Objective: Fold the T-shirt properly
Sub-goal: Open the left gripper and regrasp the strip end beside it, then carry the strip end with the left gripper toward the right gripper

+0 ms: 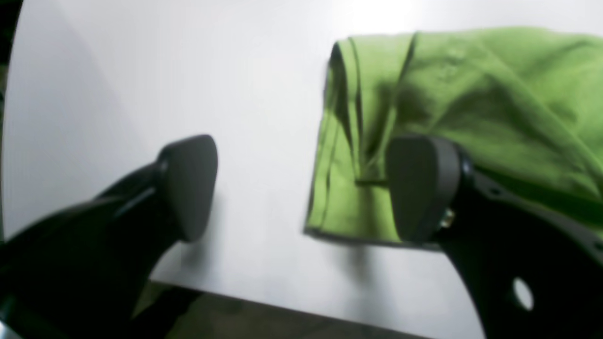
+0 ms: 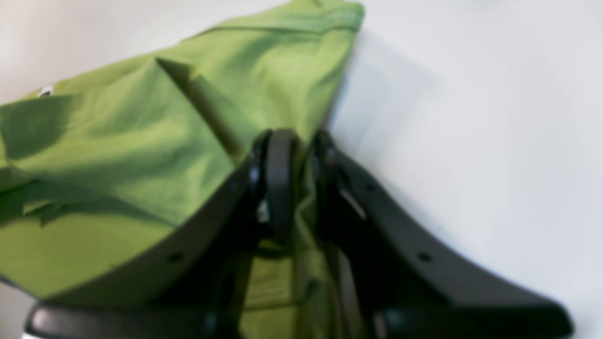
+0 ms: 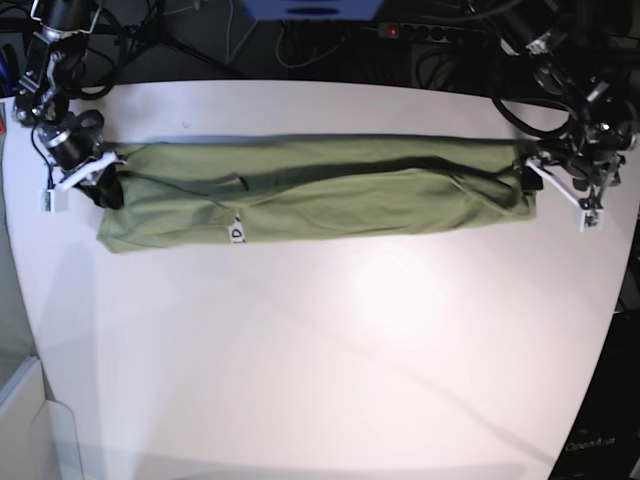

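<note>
While the olive-green cloth T-shirt (image 3: 320, 195) lies stretched as a long narrow band across the far half of the white round-edged table (image 3: 330, 380), each arm sits at one end of it. Right gripper (image 2: 301, 155): black fingers pressed together on a fold of the shirt's edge, cloth visibly pinched between the pads in the right wrist view. Left gripper (image 1: 301, 188): jaws spread wide, nothing between them; one pad (image 1: 421, 188) sits over the hemmed end of the shirt, the other pad (image 1: 191, 183) over bare tabletop; contact can't be confirmed, view is blurred. Small white neck label (image 3: 237, 234) shows on the near edge of the band, left of centre in the base view; it carries a dark mark, possibly a letter, too small to read. No other writing or branding legible. Black cables (image 3: 440, 45) run behind the far table edge.
</note>
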Available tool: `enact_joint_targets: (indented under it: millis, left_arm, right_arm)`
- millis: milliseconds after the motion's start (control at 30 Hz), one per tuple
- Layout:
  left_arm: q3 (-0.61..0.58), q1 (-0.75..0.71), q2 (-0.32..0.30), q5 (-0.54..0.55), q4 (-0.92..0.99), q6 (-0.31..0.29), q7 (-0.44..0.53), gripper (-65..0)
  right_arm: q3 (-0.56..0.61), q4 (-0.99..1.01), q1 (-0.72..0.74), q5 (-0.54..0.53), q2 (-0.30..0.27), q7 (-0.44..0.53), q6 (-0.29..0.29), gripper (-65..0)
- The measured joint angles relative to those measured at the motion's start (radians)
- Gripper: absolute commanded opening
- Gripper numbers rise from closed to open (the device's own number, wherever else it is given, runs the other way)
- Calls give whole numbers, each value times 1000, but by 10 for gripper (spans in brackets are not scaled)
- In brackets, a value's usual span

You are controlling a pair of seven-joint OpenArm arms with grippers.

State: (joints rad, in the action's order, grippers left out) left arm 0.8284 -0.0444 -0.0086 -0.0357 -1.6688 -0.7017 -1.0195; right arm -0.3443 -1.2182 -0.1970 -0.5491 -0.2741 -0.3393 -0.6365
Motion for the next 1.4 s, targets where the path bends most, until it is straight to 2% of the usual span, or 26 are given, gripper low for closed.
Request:
enact_joint_targets:
  millis: [200,533,633,700,833,933,1000,1133,1233,1400]
  left_arm:
    - [2,39,-6,13,139,3,16,-116]
    - [5,67,-9,12,195,2,41,-119]
    - [5,73,-8,19,223,6,76,-130]
    - [6,80,-9,21,243,10,91,-174]
    - [6,86,-8,58,286,8,133,-334]
    - [7,93,-8,74,314,6,148,-423]
    - [8,93,-5,90,321,5,150,-479]
    - [7,92,3,98,320,0,146,-639]
    - [5,91,13,96,292,0,115,-624]
    - [-1,63,73,34,157,2,43,-624]
  right_arm:
    - [0,0,2,0,0,0,0,-576]
    - [26,0,3,0,-11,7,1,-576]
    - [26,0,6,0,-11,6,0,-576]
    - [26,7,15,1,-11,0,0,-576]
    - [29,7,19,4,-11,-1,0,-576]
    - [29,7,20,5,-11,-1,0,-576]
    - [29,8,20,4,-11,-1,0,-576]
    - [40,8,22,4,-11,0,1,-576]
    - [40,8,23,4,-11,0,1,-576]
    - [40,8,23,4,-11,0,1,-576]
